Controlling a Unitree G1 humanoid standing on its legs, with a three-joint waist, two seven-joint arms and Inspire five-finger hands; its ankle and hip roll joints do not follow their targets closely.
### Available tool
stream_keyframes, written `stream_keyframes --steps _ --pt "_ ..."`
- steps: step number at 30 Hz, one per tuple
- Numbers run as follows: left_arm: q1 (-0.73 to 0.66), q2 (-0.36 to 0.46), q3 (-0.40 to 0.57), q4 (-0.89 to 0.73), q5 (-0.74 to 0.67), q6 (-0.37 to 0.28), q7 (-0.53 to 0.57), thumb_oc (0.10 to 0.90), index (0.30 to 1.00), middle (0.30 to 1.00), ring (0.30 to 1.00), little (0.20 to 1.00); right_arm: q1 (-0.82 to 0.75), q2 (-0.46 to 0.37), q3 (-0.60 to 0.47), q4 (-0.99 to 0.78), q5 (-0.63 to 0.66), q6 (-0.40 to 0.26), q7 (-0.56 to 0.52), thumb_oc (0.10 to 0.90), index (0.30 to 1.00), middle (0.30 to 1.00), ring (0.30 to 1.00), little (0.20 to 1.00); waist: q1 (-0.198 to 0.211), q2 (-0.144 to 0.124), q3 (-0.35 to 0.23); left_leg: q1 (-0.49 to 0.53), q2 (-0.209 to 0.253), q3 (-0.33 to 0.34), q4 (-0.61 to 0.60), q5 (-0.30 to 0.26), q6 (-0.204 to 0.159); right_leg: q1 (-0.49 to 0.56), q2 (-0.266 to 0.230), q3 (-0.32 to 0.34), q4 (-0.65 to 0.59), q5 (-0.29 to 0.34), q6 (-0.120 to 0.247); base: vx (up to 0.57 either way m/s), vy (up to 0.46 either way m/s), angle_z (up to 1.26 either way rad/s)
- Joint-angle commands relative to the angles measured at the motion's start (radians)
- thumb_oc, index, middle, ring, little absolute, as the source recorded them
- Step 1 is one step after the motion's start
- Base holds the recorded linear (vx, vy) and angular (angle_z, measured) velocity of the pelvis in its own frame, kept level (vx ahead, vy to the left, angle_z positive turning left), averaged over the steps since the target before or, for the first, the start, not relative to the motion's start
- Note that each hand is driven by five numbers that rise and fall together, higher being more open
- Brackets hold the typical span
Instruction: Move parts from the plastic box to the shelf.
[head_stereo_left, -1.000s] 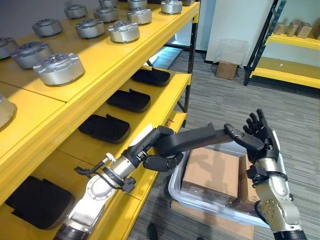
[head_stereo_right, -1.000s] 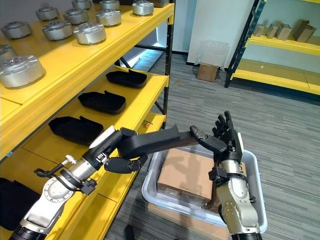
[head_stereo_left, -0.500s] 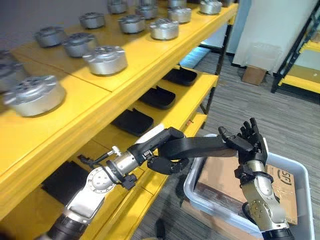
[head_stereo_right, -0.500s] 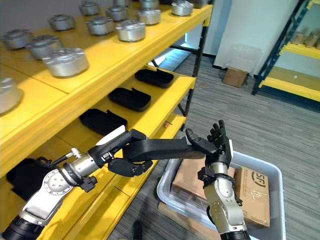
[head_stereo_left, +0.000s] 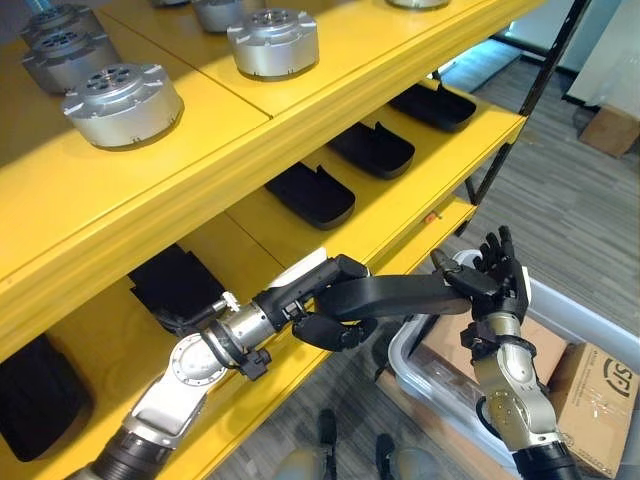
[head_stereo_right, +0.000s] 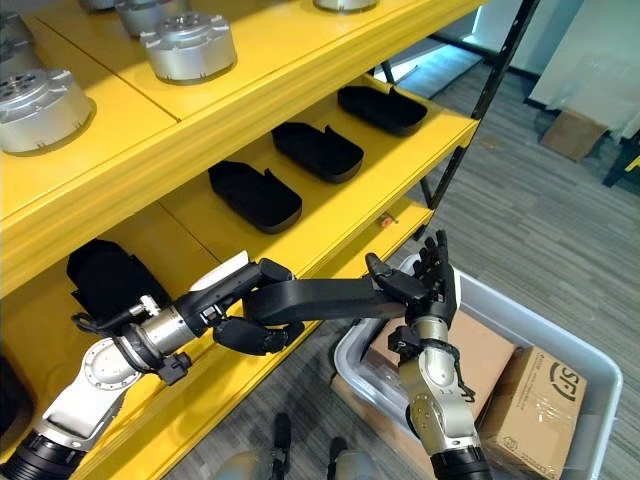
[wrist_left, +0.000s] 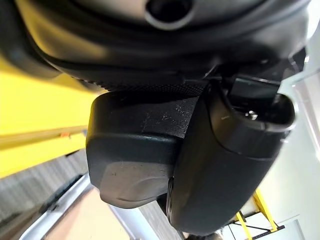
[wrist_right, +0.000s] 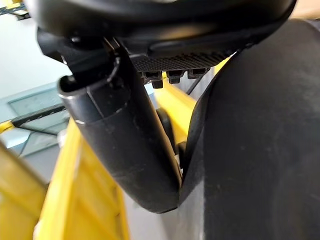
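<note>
Yellow shelf (head_stereo_left: 330, 120) beside them, both hands carry one long black part (head_stereo_left: 400, 293) above the plastic box (head_stereo_right: 590, 350). Left hand (head_stereo_left: 325, 325) curls round its end; right hand (head_stereo_left: 497, 280), fingers straight, props the other. Any slip there could drop it.

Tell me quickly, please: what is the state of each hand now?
Left hand: closed on one end of the long black part.
Right hand: open, fingers straight, against the part's other end.

**Both hands held out, meeting mid-frame**

My left hand (head_stereo_left: 335, 320) sat with fingers curled, gripping a long dark part (head_stereo_left: 405, 293) pointing toward 3 o'clock. My right hand (head_stereo_left: 497, 283) stood upright, fingers straight toward 12 o'clock, palm against the part's far end.
</note>
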Motion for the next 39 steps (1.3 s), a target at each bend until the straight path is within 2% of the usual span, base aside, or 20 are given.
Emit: stream_keyframes --steps 1,2,4,7,8,10,12,13,16,19,23,25,28,30,32,33,34,37,39 --pt "-0.129 -0.1 0.033 -0.199 -0.094 -0.179 0.014 0.4 0.3 0.3 0.3 0.3 -0.101 0.01 -0.023 -0.129 -0.06 -0.071 0.032 0.9 1.0 1.0 1.0 1.0 -0.031 -0.017 -0.037 0.145 0.023 0.072 0.057 -0.123 -0.034 -0.013 0.02 -0.002 -0.056 0.08 0.056 -0.03 0.141 0.36" --pt "-0.14 -0.106 0.027 -0.206 -0.081 -0.16 0.04 0.4 0.3 0.3 0.3 0.3 -0.091 0.001 -0.028 -0.128 -0.06 -0.065 0.024 0.9 1.0 1.0 1.0 1.0 -0.042 -0.027 -0.04 0.133 0.07 0.112 0.117 -0.131 -0.047 -0.003 -0.013 -0.013 -0.051 0.074 0.046 -0.04 0.144 0.16" --pt "-0.147 -0.106 0.027 -0.206 -0.059 -0.164 0.073 0.4 0.3 0.3 0.3 0.3 -0.09 -0.011 -0.03 -0.119 -0.074 -0.056 0.023 0.9 1.0 1.0 1.0 1.0 -0.053 -0.025 -0.046 0.124 0.138 0.13 0.157 -0.102 -0.065 -0.006 -0.035 -0.022 -0.035 0.057 0.033 -0.06 0.202 0.24" --pt "-0.146 -0.098 0.036 -0.207 -0.011 -0.181 0.121 0.4 0.3 0.3 0.3 0.3 -0.097 -0.03 -0.032 -0.106 -0.075 -0.052 0.037 0.9 1.0 1.0 1.0 1.0 -0.06 -0.01 -0.054 0.139 0.204 0.097 0.147 -0.043 -0.092 -0.029 -0.052 -0.023 0.01 0.023 0.02 -0.06 0.249 0.46" --pt "-0.143 -0.093 0.041 -0.207 0.004 -0.189 0.15 0.4 0.3 0.3 0.3 0.3 -0.102 -0.045 -0.037 -0.103 -0.074 -0.05 0.046 0.9 1.0 1.0 1.0 1.0 -0.063 0.002 -0.058 0.156 0.23 0.078 0.128 -0.019 -0.105 -0.044 -0.062 -0.02 0.034 0.008 0.016 -0.1 0.429 0.23" --pt "-0.132 -0.09 0.051 -0.207 0.03 -0.211 0.195 0.4 0.3 0.3 0.3 0.3 -0.125 -0.073 -0.047 -0.089 -0.078 -0.056 0.057 0.9 1.0 1.0 1.0 1.0 -0.061 0.031 -0.063 0.175 0.294 0.051 0.101 0.063 -0.142 -0.076 -0.092 -0.021 0.089 -0.021 0.012 -0.15 0.563 0.07" --pt "-0.136 -0.098 0.055 -0.206 0.057 -0.233 0.241 0.4 0.3 0.3 0.3 0.3 -0.15 -0.098 -0.057 -0.082 -0.106 -0.042 0.055 0.9 1.0 1.0 1.0 1.0 -0.07 0.057 -0.061 0.181 0.371 0.087 0.073 0.178 -0.188 -0.098 -0.135 -0.043 0.144 -0.049 0.012 -0.19 0.6 0.14" --pt "-0.142 -0.099 0.053 -0.198 0.075 -0.243 0.265 0.4 0.3 0.3 0.3 0.3 -0.16 -0.108 -0.061 -0.079 -0.11 -0.035 0.054 0.9 1.0 1.0 1.0 1.0 -0.08 0.067 -0.06 0.189 0.38 0.108 0.058 0.169 -0.194 -0.105 -0.152 -0.051 0.169 -0.059 0.014 -0.14 0.442 0.29" --pt "-0.135 -0.097 0.046 -0.186 0.09 -0.254 0.297 0.4 0.3 0.3 0.3 0.3 -0.153 -0.12 -0.071 -0.072 -0.112 -0.035 0.053 0.9 1.0 1.0 1.0 1.0 -0.082 0.071 -0.056 0.209 0.37 0.133 0.043 0.135 -0.202 -0.105 -0.194 -0.056 0.208 -0.073 0.031 -0.09 0.354 0.69" --pt "-0.114 -0.089 0.061 -0.193 0.089 -0.239 0.311 0.4 0.3 0.3 0.3 0.3 -0.124 -0.113 -0.091 -0.064 -0.095 -0.027 0.044 0.9 1.0 1.0 1.0 1.0 -0.059 0.078 -0.053 0.203 0.341 0.122 0.047 0.118 -0.202 -0.068 -0.227 -0.084 0.181 -0.052 0.052 -0.08 0.384 0.69" --pt "-0.066 -0.061 0.105 -0.195 0.071 -0.243 0.308 0.4 0.3 0.3 0.3 0.3 -0.119 -0.088 -0.1 -0.049 -0.121 0.013 -0.009 0.9 1.0 1.0 1.0 1.0 -0.024 0.087 -0.055 0.206 0.279 0.118 0.025 0.037 -0.184 0.006 -0.269 -0.114 0.065 0.036 0.092 -0.03 0.348 0.42" --pt "-0.039 -0.046 0.127 -0.196 0.063 -0.258 0.296 0.4 0.3 0.3 0.3 0.3 -0.117 -0.068 -0.099 -0.048 -0.134 0.021 -0.047 0.9 1.0 1.0 1.0 1.0 -0.004 0.078 -0.062 0.217 0.251 0.123 0.004 -0.005 -0.177 0.039 -0.294 -0.137 0.005 0.088 0.114 0.0 0.224 0.36" --pt "0.03 -0.013 0.186 -0.222 0.023 -0.275 0.213 0.4 0.3 0.3 0.3 0.3 -0.098 -0.006 -0.089 -0.088 -0.156 0.065 -0.125 0.9 1.0 1.0 1.0 1.0 0.049 0.025 -0.083 0.233 0.193 0.111 -0.027 -0.059 -0.148 0.11 -0.337 -0.203 -0.15 0.219 0.169 -0.02 0.119 0.4" --pt "0.029 -0.013 0.182 -0.231 0.007 -0.278 0.176 0.4 0.3 0.3 0.3 0.3 -0.096 0.011 -0.083 -0.098 -0.155 0.075 -0.201 0.9 1.0 1.0 1.0 1.0 0.057 0.006 -0.089 0.231 0.176 0.089 -0.036 -0.07 -0.135 0.121 -0.326 -0.164 -0.205 0.248 0.18 -0.02 -0.031 0.46" --pt "0.02 -0.015 0.172 -0.237 0.003 -0.278 0.163 0.4 0.3 0.3 0.3 0.3 -0.09 0.011 -0.084 -0.106 -0.158 0.071 -0.229 0.9 1.0 1.0 1.0 1.0 0.053 0.001 -0.093 0.226 0.171 0.07 -0.041 -0.072 -0.131 0.12 -0.312 -0.129 -0.219 0.249 0.183 -0.03 -0.06 0.67" --pt "-0.023 -0.023 0.133 -0.245 -0.003 -0.259 0.151 0.4 0.3 0.3 0.3 0.3 -0.073 0.012 -0.087 -0.123 -0.199 0.066 -0.287 0.9 1.0 1.0 1.0 1.0 0.035 -0.007 -0.108 0.212 0.159 0.027 -0.057 -0.067 -0.121 0.107 -0.279 -0.041 -0.227 0.24 0.184 -0.02 -0.091 0.99" --pt "-0.049 -0.027 0.111 -0.247 -0.004 -0.243 0.153 0.4 0.3 0.3 0.3 0.3 -0.061 0.011 -0.09 -0.133 -0.222 0.066 -0.323 0.9 1.0 1.0 1.0 1.0 0.026 -0.01 -0.113 0.205 0.151 0.004 -0.057 -0.077 -0.117 0.107 -0.257 -0.012 -0.225 0.22 0.186 -0.02 -0.121 1.41" --pt "-0.113 -0.023 0.054 -0.246 0.015 -0.212 0.178 0.4 0.3 0.3 0.3 0.3 -0.054 0.006 -0.09 -0.133 -0.285 0.066 -0.397 0.9 1.0 1.0 1.0 1.0 0.015 -0.021 -0.113 0.184 0.139 -0.057 -0.046 -0.08 -0.106 0.08 -0.224 0.029 -0.187 0.196 0.172 -0.04 -0.102 0.91" --pt "-0.162 -0.021 0.02 -0.26 0.019 -0.191 0.2 0.4 0.3 0.3 0.3 0.3 -0.074 -0.01 -0.094 -0.117 -0.343 0.081 -0.458 0.9 1.0 1.0 1.0 1.0 0.008 -0.021 -0.098 0.174 0.149 -0.082 -0.045 -0.075 -0.106 0.051 -0.198 0.055 -0.141 0.16 0.164 -0.13 -0.129 0.66"
